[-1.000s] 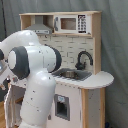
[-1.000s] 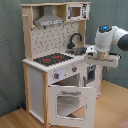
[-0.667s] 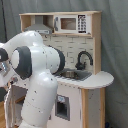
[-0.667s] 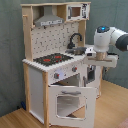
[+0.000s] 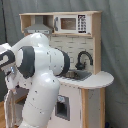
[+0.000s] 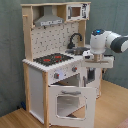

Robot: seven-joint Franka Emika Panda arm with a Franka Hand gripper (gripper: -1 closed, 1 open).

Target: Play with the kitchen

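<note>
The kitchen (image 6: 50,75) is a tall white and light-wood toy with a tile-patterned back, a grey hood (image 6: 49,20) and a black-red stovetop (image 6: 50,60). Its windowed oven door (image 6: 67,102) hangs open at the front. The black faucet (image 6: 75,40) arches over the sink (image 5: 77,75). In the second exterior view my gripper (image 6: 88,54) sits at the arm's end in front of the kitchen, short of the counter. In the first exterior view my white arm (image 5: 40,75) covers the kitchen's left half, and the gripper is partly visible at the left edge.
A grey curtain (image 6: 10,50) hangs behind the kitchen. The floor (image 6: 110,107) is light wood. A toy microwave (image 5: 70,23) sits on the top shelf. The rounded counter end (image 5: 100,79) juts out at the first exterior view's right.
My arm has shifted slightly to the first exterior view's right and a bit downward. The wrist stays in front of the kitchen, and the oven door remains open.
</note>
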